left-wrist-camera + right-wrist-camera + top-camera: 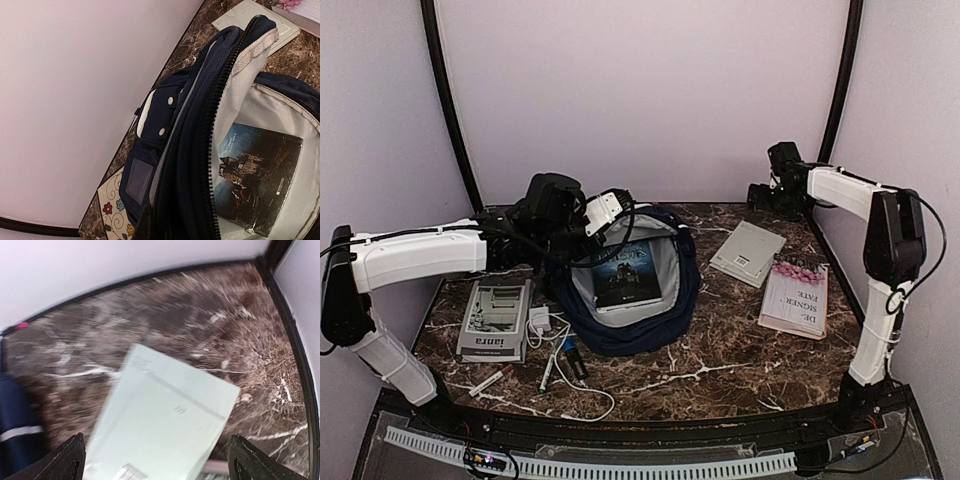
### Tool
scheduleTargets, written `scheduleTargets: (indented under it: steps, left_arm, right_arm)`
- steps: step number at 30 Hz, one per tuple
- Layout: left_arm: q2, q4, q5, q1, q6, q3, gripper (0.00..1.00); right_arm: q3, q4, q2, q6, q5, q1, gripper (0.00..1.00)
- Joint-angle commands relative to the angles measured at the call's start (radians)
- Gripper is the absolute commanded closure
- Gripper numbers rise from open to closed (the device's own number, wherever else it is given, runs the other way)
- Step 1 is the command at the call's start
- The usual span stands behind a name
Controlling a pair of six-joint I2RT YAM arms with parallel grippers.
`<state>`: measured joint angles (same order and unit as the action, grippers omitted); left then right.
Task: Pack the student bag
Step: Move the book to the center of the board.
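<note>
- Dark fingertips [65,465] of the right gripper [160,465] frame the bottom of the right wrist view. They are spread wide with nothing between them, so the gripper hangs released.
- Below it a pale flat booklet [165,425] lies on the marble table [100,340], blurred in this view.
- Seen from above, the booklet sits toward the back right of the table, just beside a pink-flowered book [796,298] that lies along the right edge.
- Left gripper [618,222] is clenched on the raised rim of the student bag [640,325]. In the left wrist view the zipper edge runs straight down to the bottom of the frame, and fabric hides most of the fingers.
- The student bag lies at the middle of the table with its mouth held open and its pale lining showing.
- A dark book with a castle cover [630,272] rests inside the main compartment, against the lining.
- Left of the bag lies a grey-and-white box [496,320], with a white charger and cable [540,320] just beside it and pens [490,381] near the front edge.
- A floral card [116,212] shows beside the bag's front pocket, close to the back wall.
</note>
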<state>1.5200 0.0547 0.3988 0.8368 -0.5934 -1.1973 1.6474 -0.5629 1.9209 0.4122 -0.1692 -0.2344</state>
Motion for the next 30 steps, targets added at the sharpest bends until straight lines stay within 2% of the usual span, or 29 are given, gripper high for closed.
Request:
scheduleTargets:
  steps: [1,7,11,14,19,24,30]
  left_arm:
    - [-0.050,-0.023,-0.023,-0.020,0.055,0.002,1.00]
    - [-0.055,-0.015,-0.052,-0.021,0.068,0.015,1.00]
    - [-0.041,-0.023,-0.070,-0.022,0.054,0.018,1.00]
    - [-0.019,-0.026,-0.040,-0.026,0.042,0.012,1.00]
    - [0.034,0.004,0.119,-0.045,0.024,-0.035,1.00]
    - [-0.003,-0.025,0.058,-0.053,0.057,0.006,1.00]
    - [-0.045,-0.025,0.041,-0.056,0.076,0.043,1.00]
  right_arm:
    - [0.155,-0.095,0.180,-0.082,0.089,0.094,0.02]
    - [0.495,-0.205,0.464,-0.166,0.113,0.131,0.03]
    - [0.609,-0.271,0.606,-0.206,0.197,0.136,0.06]
    - [0.553,-0.252,0.627,-0.194,0.279,0.135,0.12]
    - [0.388,-0.171,0.550,-0.252,0.427,0.104,0.19]
    - [0.247,-0.108,0.454,-0.338,0.541,0.029,0.28]
    - [0.070,-0.035,0.346,-0.403,0.563,-0.095,0.33]
